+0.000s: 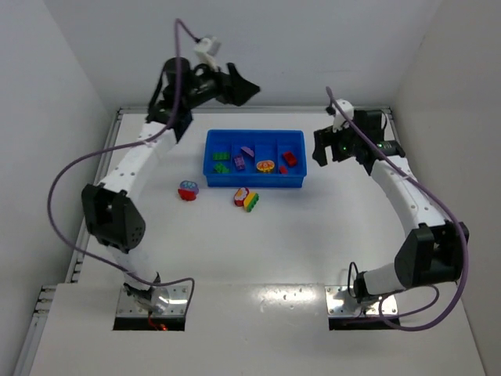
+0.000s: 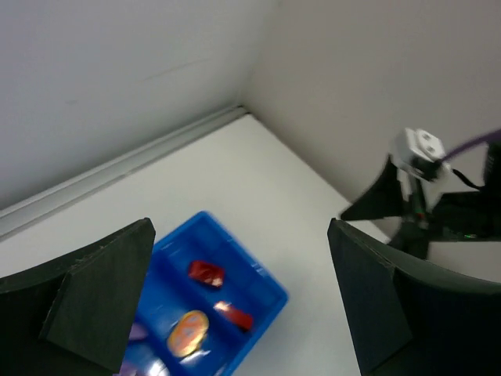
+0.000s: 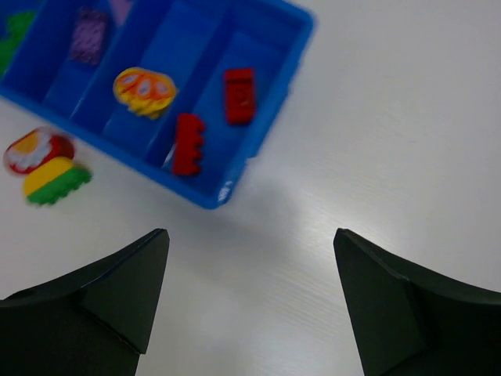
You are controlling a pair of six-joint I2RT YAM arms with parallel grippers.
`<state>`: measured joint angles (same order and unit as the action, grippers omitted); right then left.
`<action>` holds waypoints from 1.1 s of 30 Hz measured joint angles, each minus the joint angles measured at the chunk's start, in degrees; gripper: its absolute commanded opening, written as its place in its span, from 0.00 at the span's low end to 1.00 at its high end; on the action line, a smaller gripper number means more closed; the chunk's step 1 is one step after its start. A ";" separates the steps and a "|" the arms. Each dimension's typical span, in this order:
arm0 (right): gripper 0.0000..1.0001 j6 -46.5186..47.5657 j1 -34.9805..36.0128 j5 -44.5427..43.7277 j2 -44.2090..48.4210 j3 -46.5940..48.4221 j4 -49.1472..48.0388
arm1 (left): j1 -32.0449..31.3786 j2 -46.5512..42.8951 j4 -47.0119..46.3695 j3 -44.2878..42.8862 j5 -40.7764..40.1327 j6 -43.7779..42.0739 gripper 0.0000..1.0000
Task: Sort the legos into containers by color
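"Which step?"

"Between picks, I'd say. The left hand point(image 1: 244, 86) hangs wide and empty over the far bench point(image 1: 313, 235). Loose legos point(image 1: 188, 190) lie near the tray point(image 1: 254, 184), by its front wall."

"And the right hand point(image 1: 329, 150)?"

"Wide, empty, beside the tray. Next: reach down for a loose brick."

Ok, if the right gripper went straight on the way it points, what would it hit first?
Most likely the blue tray, at its end with the red bricks; the right gripper is open and empty. Depth is unclear.

Bare table point(image 1: 352, 227) flanks the tray point(image 1: 274, 182); 2 brick clusters point(image 1: 246, 198) sit before it.
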<state>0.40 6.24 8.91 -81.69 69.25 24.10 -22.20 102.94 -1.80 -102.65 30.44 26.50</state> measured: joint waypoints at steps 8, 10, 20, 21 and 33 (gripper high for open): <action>0.85 14.10 9.09 17.03 -7.85 5.20 9.22 | 16.79 -8.63 14.23 13.73 -1.62 -9.25 1.00; 0.85 15.67 12.17 18.91 -12.39 8.68 9.79 | 17.86 -10.97 17.68 17.99 -4.52 -11.17 1.00; 0.85 15.65 24.70 19.96 -22.62 12.13 11.08 | 19.23 -25.75 24.09 33.88 -12.61 -18.34 0.94; 0.85 15.26 24.83 19.69 -22.97 12.41 10.80 | 19.26 -26.27 24.28 35.15 -14.03 -18.40 0.94; 0.85 14.23 24.61 16.09 -22.95 12.59 8.85 | 13.75 -22.01 26.32 48.94 -28.61 -15.32 0.91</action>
<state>14.63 30.85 24.99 -104.64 81.84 32.95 -8.45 80.93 24.51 -53.71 1.83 11.18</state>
